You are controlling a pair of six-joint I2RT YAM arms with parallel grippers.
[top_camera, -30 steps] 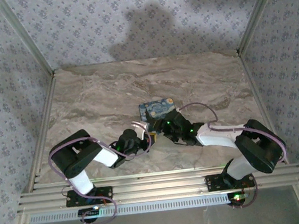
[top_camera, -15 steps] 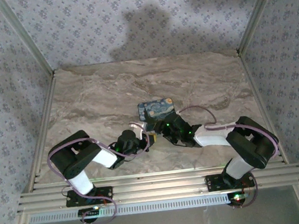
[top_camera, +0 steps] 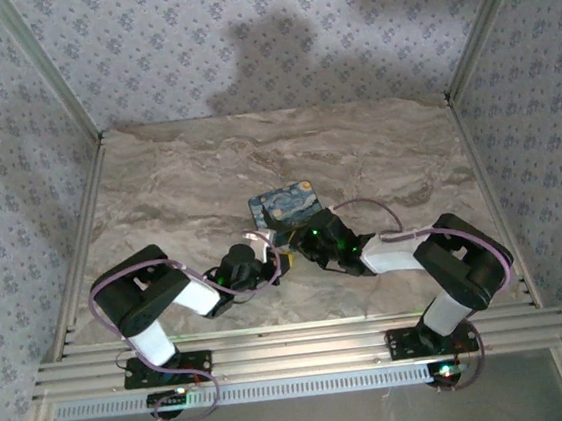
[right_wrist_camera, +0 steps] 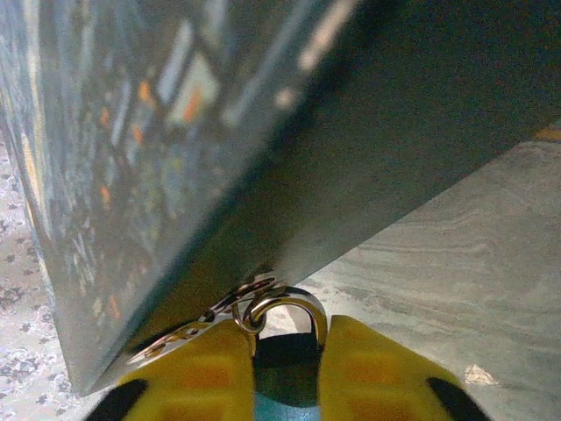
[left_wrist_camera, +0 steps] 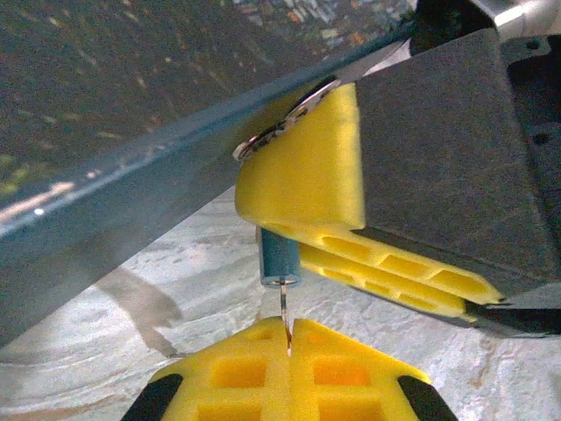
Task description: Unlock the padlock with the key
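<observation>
A marble-patterned table [top_camera: 177, 181] stands between walls [top_camera: 242, 34] papered in a small floral print. Near its middle we see a rectangular blue tin [top_camera: 282, 202] painted with a swirling night sky. The right gripper [right_wrist_camera: 286, 346] presses its yellow pads against both sides of the tiny dark-blue padlock [left_wrist_camera: 280, 263], whose silver shackle [right_wrist_camera: 294, 303] hooks through a metal ring at the tin's edge. The left gripper [left_wrist_camera: 287, 338] pinches the thin pale metal key [left_wrist_camera: 285, 314], its tip meeting the padlock's end face.

Overhead looks down; wrists closely share padlock [left_wrist_camera: 280, 261].
</observation>
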